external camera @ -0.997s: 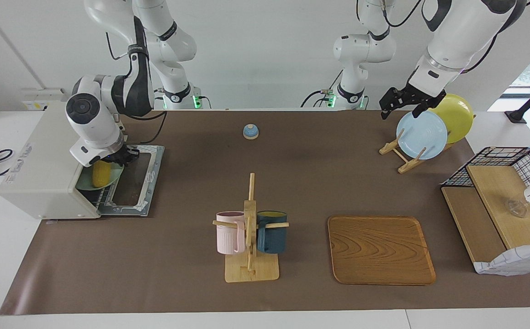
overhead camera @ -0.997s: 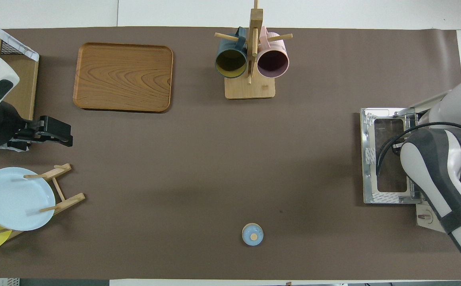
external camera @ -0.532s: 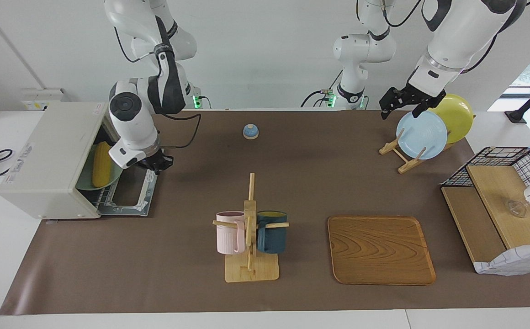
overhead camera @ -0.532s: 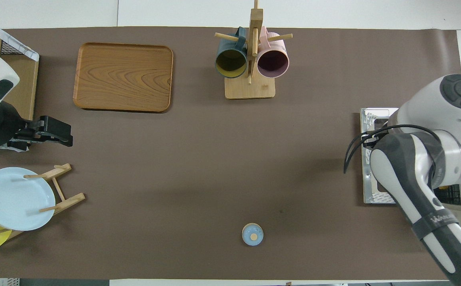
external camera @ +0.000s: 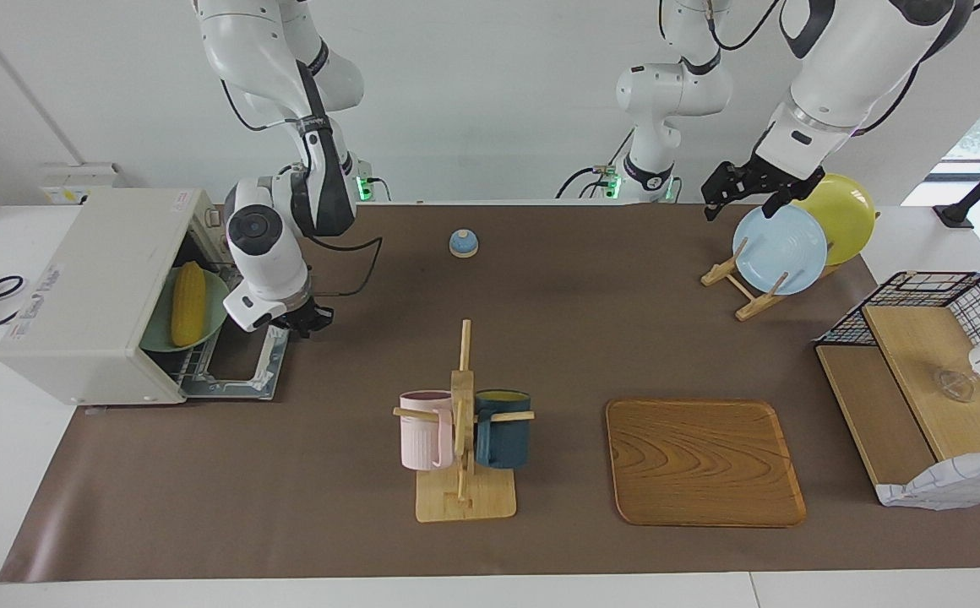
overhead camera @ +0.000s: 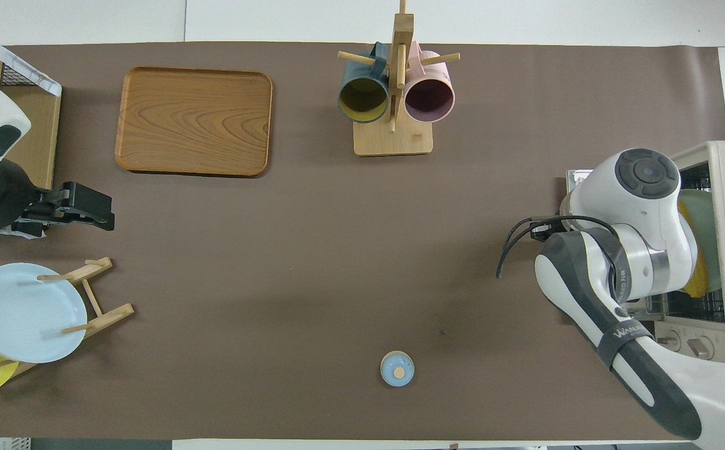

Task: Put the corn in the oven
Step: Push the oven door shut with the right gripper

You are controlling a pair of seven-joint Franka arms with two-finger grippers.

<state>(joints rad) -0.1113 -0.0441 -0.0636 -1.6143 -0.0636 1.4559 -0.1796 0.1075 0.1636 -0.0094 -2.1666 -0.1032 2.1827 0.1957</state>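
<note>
The right gripper [external camera: 304, 323] is seen over the outer edge of the lowered oven door [external camera: 241, 355], fingertips closed together and nothing held. In the facing view it sits at about 3 o'clock from the corn.

The corn [external camera: 187, 302] is lying lengthwise on a pale green plate [external camera: 213, 297], which rests on the wire rack [external camera: 177, 365] in the mouth of the oven [external camera: 93, 291]. Corn and plate are at roughly 9 o'clock from the table centre in the facing view. Plate and cob appear to stick out slightly past the opening; how far cannot be told.

The placing is judged done, with the door not yet shut.

Risks noted:
- If the door is swung up with the plate seated shallowly, the plate rim could be struck and the cob rolled off, since a tapered cob rolls easily.
- The closed fingertips could slip off the thin door edge.
- The right arm's cable could snag on the door.

The left gripper [external camera: 739, 187] is held open and empty above the blue plate [external camera: 779, 249] in its wooden stand, at about 2 o'clock, waiting.
</note>
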